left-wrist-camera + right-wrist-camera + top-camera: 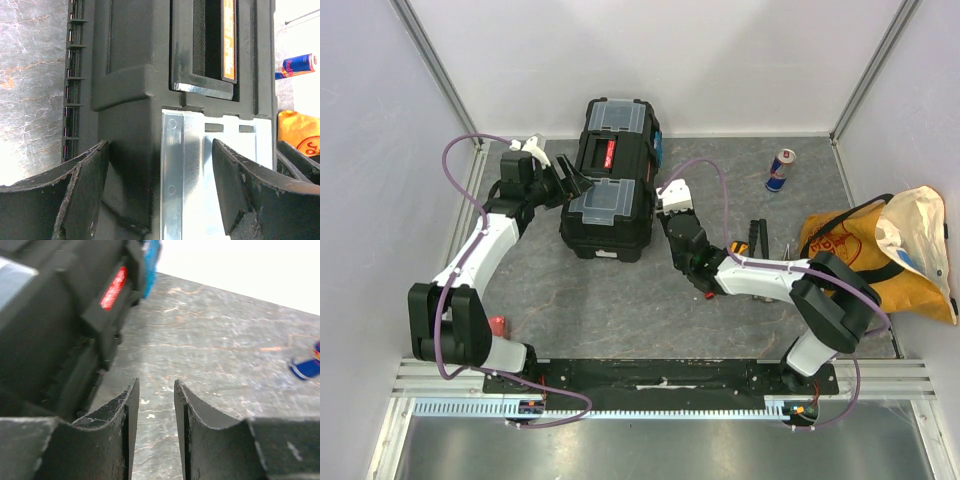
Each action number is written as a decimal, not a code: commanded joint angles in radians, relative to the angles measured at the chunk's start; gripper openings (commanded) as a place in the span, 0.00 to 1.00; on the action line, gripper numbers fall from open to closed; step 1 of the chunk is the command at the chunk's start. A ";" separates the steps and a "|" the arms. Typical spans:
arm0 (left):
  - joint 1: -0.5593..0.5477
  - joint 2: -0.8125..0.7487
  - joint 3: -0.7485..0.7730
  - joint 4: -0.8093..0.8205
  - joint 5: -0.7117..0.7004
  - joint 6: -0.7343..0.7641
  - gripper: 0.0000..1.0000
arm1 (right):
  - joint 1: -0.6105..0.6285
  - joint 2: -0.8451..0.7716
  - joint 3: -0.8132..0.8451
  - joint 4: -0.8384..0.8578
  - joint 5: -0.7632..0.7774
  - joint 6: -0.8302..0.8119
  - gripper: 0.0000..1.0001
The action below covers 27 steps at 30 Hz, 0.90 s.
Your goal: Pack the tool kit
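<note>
Item: toolbox (610,180), large, black plastic, lid down; stands on the grey worktop (620,300) towards the far wall, between the two arms; two clear-lidded compartments on top, one at the far end (620,118), one at the near end (603,197); red handle label (611,153) between them; blue latch (657,150) on its right side.

Left end effector (160,144): at the toolbox's left side, level with the handle; fingers (85,190) spread wide, with the black lid and the edge of a clear compartment lid showing between them; whether the pads touch the box, I cannot tell.

Right end effector (156,385): just beside the toolbox's right side, well above the worktop; fingers parted by a narrow gap, with nothing in it but bare worktop.

Loose items: black-handled hand tool (757,235) on the worktop, just beyond the right arm's forearm, apart from the box; small red piece (498,323) beside the left arm's base.

Other: blue-silver drink can (780,170) upright near the far right corner; yellow-orange fabric bag (910,240) slumped at the right edge.
</note>
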 commanded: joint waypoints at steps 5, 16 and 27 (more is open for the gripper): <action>-0.045 0.070 -0.115 -0.402 0.005 0.129 0.65 | -0.018 -0.106 0.025 -0.175 0.173 0.183 0.49; -0.045 0.019 0.104 -0.420 -0.031 0.141 0.79 | -0.274 -0.135 0.238 -0.582 -0.379 0.574 0.86; -0.045 0.059 0.224 -0.405 0.016 0.135 0.79 | -0.297 0.070 0.500 -0.603 -0.864 0.645 0.89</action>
